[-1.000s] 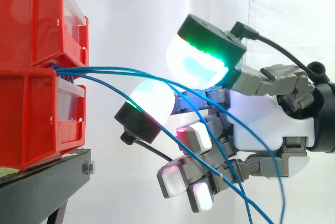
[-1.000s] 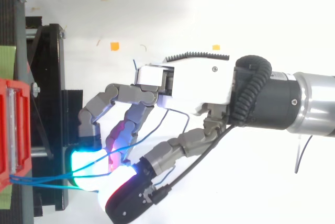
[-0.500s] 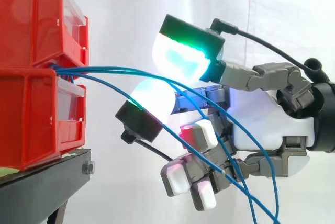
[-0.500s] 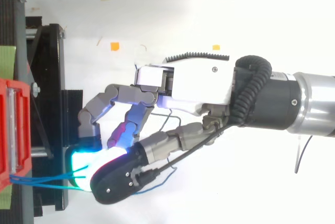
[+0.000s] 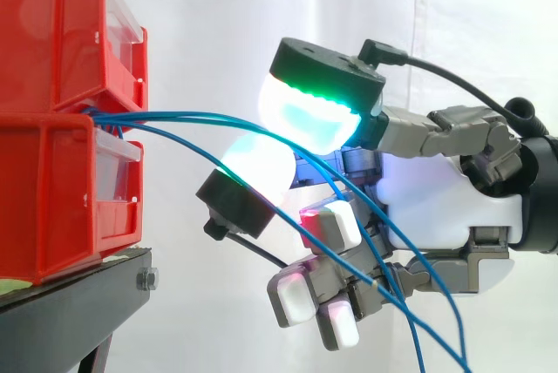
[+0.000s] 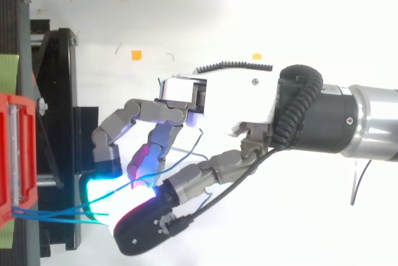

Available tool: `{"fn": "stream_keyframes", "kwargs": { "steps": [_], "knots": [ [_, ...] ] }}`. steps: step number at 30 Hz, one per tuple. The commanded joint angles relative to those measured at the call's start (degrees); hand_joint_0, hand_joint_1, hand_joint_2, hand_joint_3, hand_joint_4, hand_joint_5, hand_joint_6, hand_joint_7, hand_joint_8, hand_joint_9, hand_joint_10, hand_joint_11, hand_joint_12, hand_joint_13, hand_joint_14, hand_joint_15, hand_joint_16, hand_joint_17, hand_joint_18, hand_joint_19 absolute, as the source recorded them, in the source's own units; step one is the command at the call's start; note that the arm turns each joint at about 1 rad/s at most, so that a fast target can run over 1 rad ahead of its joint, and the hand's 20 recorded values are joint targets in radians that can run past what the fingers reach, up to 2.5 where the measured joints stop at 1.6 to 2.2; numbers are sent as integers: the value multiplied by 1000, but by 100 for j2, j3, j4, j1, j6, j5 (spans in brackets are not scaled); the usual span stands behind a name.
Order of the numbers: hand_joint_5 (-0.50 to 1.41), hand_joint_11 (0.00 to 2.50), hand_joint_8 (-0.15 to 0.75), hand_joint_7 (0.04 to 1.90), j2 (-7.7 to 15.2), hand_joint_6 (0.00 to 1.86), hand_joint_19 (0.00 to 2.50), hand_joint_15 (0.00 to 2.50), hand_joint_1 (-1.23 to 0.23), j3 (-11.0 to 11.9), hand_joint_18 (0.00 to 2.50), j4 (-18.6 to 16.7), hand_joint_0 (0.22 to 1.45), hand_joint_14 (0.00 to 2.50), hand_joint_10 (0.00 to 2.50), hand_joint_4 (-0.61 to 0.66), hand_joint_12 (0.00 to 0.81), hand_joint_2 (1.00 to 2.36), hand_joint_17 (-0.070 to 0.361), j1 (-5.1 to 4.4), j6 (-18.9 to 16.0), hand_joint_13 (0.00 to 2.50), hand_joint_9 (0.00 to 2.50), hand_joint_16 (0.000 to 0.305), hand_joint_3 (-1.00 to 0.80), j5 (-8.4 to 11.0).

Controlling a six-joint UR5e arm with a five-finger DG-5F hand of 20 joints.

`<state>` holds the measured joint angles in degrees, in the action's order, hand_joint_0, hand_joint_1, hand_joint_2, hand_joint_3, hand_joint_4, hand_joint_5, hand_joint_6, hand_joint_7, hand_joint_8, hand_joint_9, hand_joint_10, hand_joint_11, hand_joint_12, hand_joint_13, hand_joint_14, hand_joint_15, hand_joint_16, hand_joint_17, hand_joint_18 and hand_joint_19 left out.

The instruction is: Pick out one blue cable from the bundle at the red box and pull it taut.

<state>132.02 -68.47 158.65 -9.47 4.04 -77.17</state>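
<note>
The blue cables come out of the red box at the left. They run rightward, nearly level at first, then sag down and to the right through the hand. The hand sits just right of the box and reaches back toward it. The strands thread through its grasp, but I can't tell whether one is actually clamped. There's plenty of slack, so I'd judge the pull has to go rightward, away from the box, along the cables' own line
</note>
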Motion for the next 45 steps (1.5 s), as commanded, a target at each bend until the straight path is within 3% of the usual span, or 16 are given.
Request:
{"fn": "stream_keyframes", "kwargs": {
  "steps": [1, 8, 11, 16, 19, 22, 24, 29, 37, 45],
  "knots": [
    [-110, 654, 315, 1086, 0, 887, 719, 534, -913, 0, 909, -1, 752, 23, 25, -20, 400, 1000, 121, 6, 27, 1019, 1294, 54, -500, 0],
    [-96, 651, 296, 1046, -18, 900, 727, 550, -976, 88, 911, 26, 713, 23, 25, -84, 390, 1000, 117, 50, 45, 1026, 1316, 52, -500, -17],
    [-92, 649, 294, 1001, -9, 904, 737, 551, -998, 202, 908, 34, 670, 24, 25, -71, 389, 1000, 117, 68, 45, 1027, 1322, 52, -500, -26],
    [-76, 660, 290, 978, -9, 893, 749, 571, -1003, 193, 917, 69, 570, 24, 26, -4, 385, 1000, 119, 85, 71, 1041, 1368, 53, -500, -26],
    [-63, 631, 290, 978, -18, 873, 749, 563, -901, 193, 953, 122, 520, 22, 23, -26, 399, 1000, 124, 103, 71, 1092, 1412, 55, -500, -35],
    [-51, 622, 277, 926, -18, 845, 754, 555, -708, 220, 979, 96, 509, 21, 23, -46, 395, 1000, 125, 120, 80, 1129, 1477, 56, -500, -9],
    [-40, 599, 259, 1005, -18, 777, 765, 562, -533, 220, 968, 113, 536, 22, 23, -60, 379, 1000, 121, 120, 80, 1139, 1497, 54, -500, 0],
    [-26, 597, 243, 1088, -18, 726, 792, 565, -384, 220, 956, 122, 567, 22, 25, -68, 369, 1000, 118, 112, 133, 1151, 1536, 53, -500, 0],
    [-27, 609, 262, 1140, -9, 718, 800, 570, -384, 211, 955, 113, 595, 24, 24, 0, 379, 1000, 123, 120, 185, 1158, 1540, 54, -500, 9],
    [-66, 658, 306, 1112, -9, 829, 807, 585, -546, 220, 948, 122, 618, 24, 25, 62, 406, 1010, 128, 112, 264, 1149, 1500, 57, -373, 114]
  ]
}}
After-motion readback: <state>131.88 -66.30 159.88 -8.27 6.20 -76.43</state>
